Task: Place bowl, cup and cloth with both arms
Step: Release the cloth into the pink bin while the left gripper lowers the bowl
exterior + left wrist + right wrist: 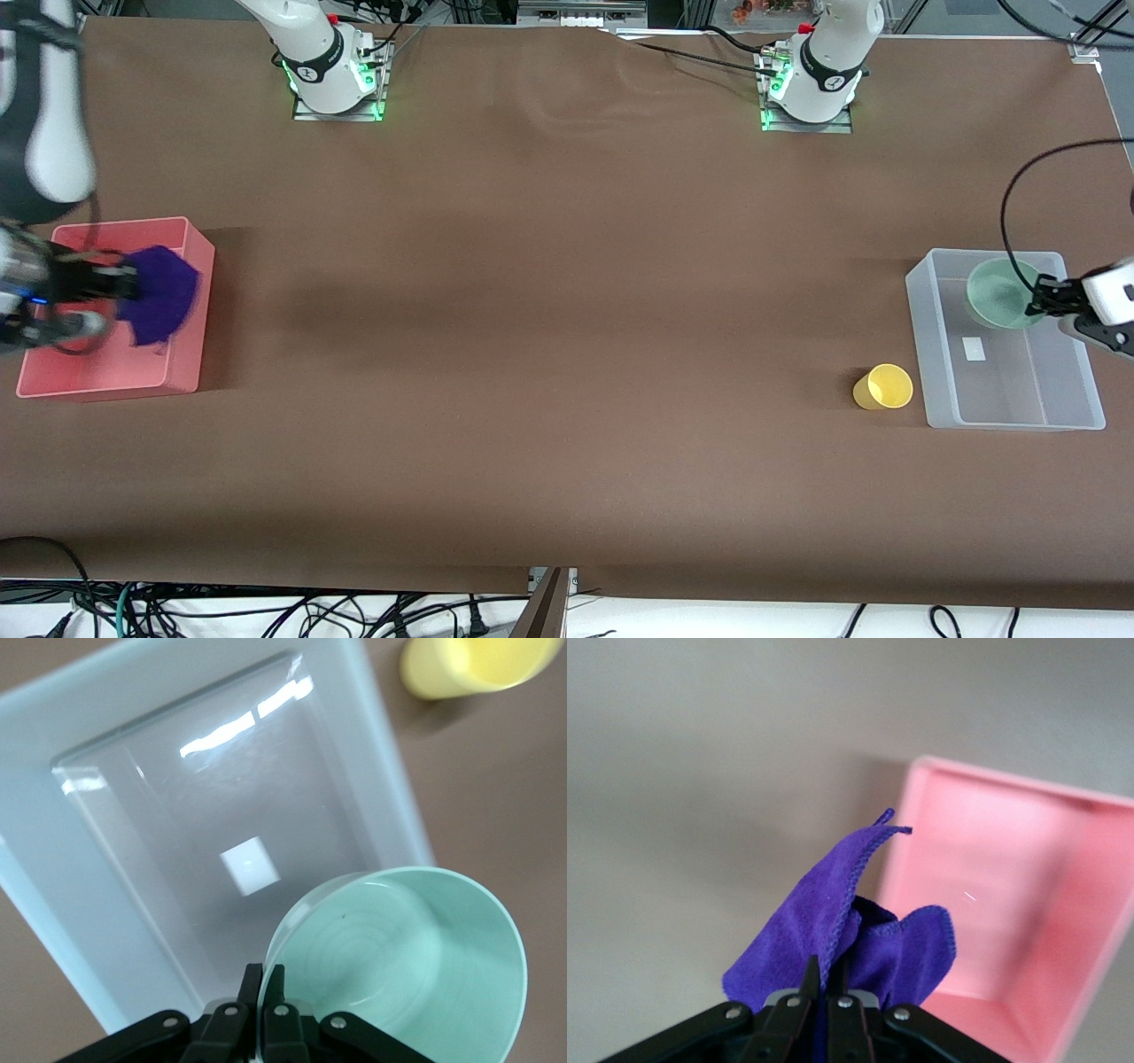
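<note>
A: Start with the front view — where is everything?

B: The right tool (124,282) hangs over the pink bin (182,354) at the right arm's end of the table (549,354), clenched on the purple cloth (164,297), which droops above the bin's open inside. At the left arm's end, the left tool (1038,297) grips the rim of the mint-green bowl (997,292) over the clear bin (1010,390), at the end of that bin farther from the front camera. The yellow cup (883,387) stands upright on the table just beside the clear bin, toward the table's middle.

A: And the left wrist view?

B: The left tool (264,979) has its fingers pinched together on the bowl's (416,966) rim, the bowl tilted so its inside shows. Under it lies the clear bin (115,904), with a small white square on its floor. The cup (469,665) sits at about one o'clock from the bowl, outside the bin's wall.

A: The right wrist view?

B: The right tool (824,979) is closed on the cloth (833,921) — folds stand up from between the fingers. The pink bin (1099,930) lies at about two o'clock from the cloth, its inside bare.
</note>
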Controlling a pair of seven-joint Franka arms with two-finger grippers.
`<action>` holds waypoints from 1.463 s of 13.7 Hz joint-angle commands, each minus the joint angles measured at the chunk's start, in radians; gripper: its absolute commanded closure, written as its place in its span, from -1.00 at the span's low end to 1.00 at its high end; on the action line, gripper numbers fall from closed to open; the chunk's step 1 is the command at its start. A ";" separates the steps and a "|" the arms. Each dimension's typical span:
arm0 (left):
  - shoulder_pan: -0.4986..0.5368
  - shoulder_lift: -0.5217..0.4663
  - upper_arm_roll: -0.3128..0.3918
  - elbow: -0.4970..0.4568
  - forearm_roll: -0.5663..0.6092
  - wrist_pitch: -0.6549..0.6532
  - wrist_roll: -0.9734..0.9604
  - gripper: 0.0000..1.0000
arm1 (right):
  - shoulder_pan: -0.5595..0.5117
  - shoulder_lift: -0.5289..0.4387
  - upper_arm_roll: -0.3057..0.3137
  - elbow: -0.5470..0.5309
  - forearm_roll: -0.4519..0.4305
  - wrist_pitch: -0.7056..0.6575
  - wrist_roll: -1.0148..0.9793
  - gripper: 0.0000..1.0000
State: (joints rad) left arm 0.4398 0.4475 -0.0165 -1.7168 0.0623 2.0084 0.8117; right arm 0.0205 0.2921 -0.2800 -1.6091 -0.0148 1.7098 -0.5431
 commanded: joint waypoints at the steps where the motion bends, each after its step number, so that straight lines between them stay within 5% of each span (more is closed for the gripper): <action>1: 0.037 0.160 -0.013 0.103 -0.021 0.077 0.055 0.98 | 0.003 0.018 -0.102 -0.012 0.021 -0.013 -0.112 1.00; 4: 0.077 0.240 -0.019 0.103 -0.061 0.191 0.131 0.98 | -0.043 0.050 -0.111 -0.077 0.021 0.051 -0.113 1.00; 5: 0.077 0.240 -0.019 0.102 -0.085 0.190 0.144 0.81 | -0.063 0.068 -0.110 -0.109 0.021 0.080 -0.115 1.00; 7: 0.071 0.237 -0.020 0.103 -0.088 0.184 0.145 -0.99 | -0.080 0.093 -0.111 -0.182 0.023 0.184 -0.127 1.00; 11: 0.040 0.146 -0.032 0.108 -0.079 0.086 0.132 -1.00 | -0.091 0.142 -0.114 -0.230 0.023 0.286 -0.136 1.00; 12: 0.031 0.116 -0.040 0.108 -0.076 0.064 0.129 -1.00 | -0.091 0.145 -0.114 -0.230 0.026 0.287 -0.135 0.58; 13: 0.010 0.090 -0.045 0.108 -0.076 0.041 0.124 -1.00 | -0.091 0.144 -0.114 -0.227 0.026 0.284 -0.123 -0.89; 17: -0.097 0.066 -0.043 0.195 -0.072 -0.077 0.002 -1.00 | -0.085 0.078 -0.105 -0.184 0.049 0.268 -0.117 -1.00; 20: -0.226 0.085 -0.043 0.255 0.032 -0.077 -0.026 -1.00 | -0.080 0.016 -0.032 -0.083 0.032 0.145 -0.057 -1.00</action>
State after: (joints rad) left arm 0.2920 0.5051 -0.0715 -1.5221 0.0323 1.9579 0.8086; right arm -0.0594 0.3646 -0.3648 -1.7441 0.0184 1.9402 -0.6459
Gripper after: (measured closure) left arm 0.000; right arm 0.194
